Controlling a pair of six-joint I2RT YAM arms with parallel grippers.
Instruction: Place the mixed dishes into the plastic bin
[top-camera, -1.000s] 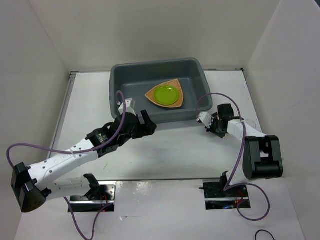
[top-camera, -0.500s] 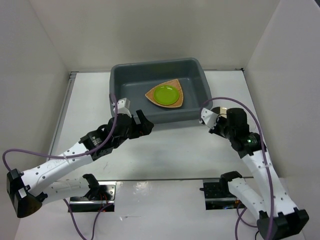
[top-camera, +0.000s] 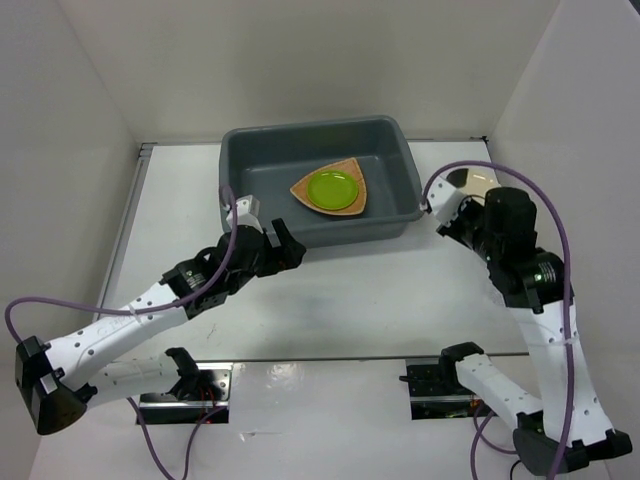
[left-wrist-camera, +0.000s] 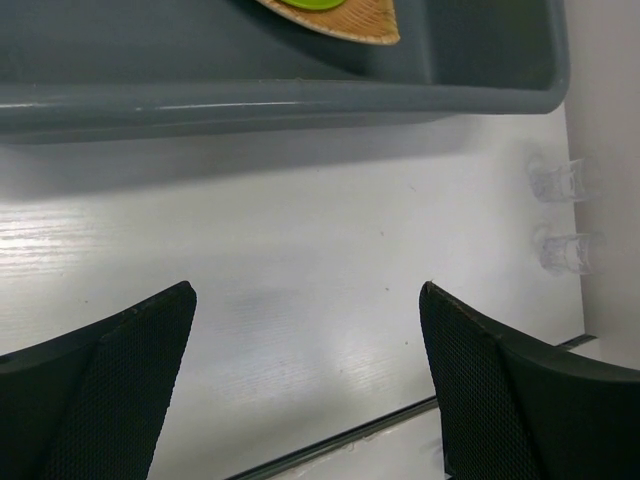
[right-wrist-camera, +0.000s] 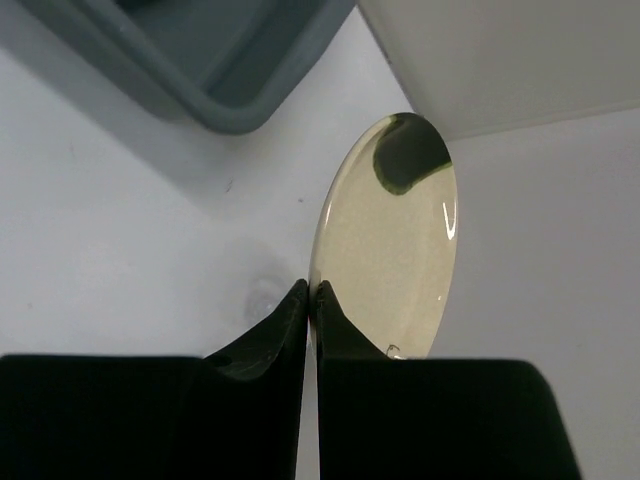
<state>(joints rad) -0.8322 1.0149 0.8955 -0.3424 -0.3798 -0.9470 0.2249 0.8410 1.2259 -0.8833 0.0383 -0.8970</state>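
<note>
Bright, even light from overhead fills the white enclosure, so shadows stay soft: a grey band on the table beneath the plastic bin, and a faint smudge by the cream plate, which carries a small glint on its right rim. The right gripper is crushed to near-black. The clear cups almost dissolve into the white, their outlines perhaps slightly soft.

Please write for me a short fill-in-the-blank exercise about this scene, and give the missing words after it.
The green plate lies ___ the wooden plate in the bin.
The right gripper holds the cream plate; the left gripper holds ___.
___ clear cups are on the table.
Missing words: on; nothing; two.
</note>
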